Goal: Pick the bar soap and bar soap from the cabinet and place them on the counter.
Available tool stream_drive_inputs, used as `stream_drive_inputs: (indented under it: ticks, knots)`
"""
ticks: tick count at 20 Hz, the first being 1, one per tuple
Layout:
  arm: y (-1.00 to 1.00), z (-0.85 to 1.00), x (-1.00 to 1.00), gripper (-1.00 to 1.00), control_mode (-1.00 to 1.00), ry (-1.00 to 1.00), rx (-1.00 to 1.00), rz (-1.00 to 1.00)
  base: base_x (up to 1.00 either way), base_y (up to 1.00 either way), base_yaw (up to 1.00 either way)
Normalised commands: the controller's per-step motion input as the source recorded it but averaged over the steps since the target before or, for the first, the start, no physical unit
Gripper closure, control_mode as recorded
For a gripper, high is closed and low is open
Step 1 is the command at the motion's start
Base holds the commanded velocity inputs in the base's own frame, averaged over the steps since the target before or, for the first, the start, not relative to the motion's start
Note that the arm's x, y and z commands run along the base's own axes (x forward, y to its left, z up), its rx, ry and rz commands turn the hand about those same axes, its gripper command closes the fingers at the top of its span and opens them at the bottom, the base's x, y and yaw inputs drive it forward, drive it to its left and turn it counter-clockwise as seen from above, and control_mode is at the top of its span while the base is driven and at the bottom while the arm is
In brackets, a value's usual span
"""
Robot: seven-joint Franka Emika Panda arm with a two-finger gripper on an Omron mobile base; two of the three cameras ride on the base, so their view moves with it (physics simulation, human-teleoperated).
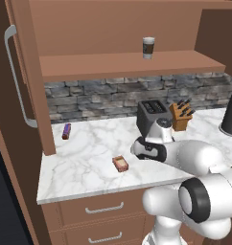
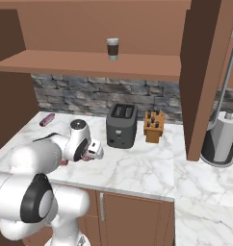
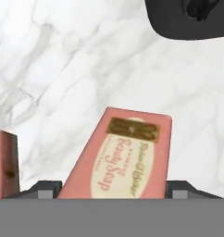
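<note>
One bar soap (image 3: 118,157), pink with a pale oval label, sits between my gripper's (image 3: 115,187) fingertips (image 3: 44,189), its sides against both. The gripper (image 1: 135,147) (image 2: 97,153) hangs low over the front of the white marble counter (image 1: 84,162), in front of the toaster. Whether this soap touches the marble I cannot tell. The other bar soap (image 1: 120,163) (image 3: 3,164) lies flat on the counter just beside the gripper. The brown cabinet (image 1: 127,64) stands open above, its doors (image 1: 22,72) swung out to the left and right.
A paper cup (image 1: 148,48) stands on the cabinet shelf. On the counter behind the gripper are a dark toaster (image 1: 151,115) and a knife block (image 1: 181,116). A purple-and-red stick (image 1: 66,130) lies at the back left. A paper towel holder (image 2: 222,139) stands far right.
</note>
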Motion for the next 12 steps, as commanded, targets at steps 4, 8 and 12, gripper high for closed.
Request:
stream_drive_inputs:
  ticks: [4,8,12]
  knots:
    - [0.0,-0.28,0.04,1.0,-1.0,0.04,0.0,0.0,0.0,0.0,0.0]
    - [-0.01,-0.22,0.01,1.0,-1.0,0.03,0.0,0.0,0.0,0.0,0.0]
    - [-0.05,-0.16,0.0,1.0,-1.0,0.01,0.0,0.0,0.0,0.0,0.0]
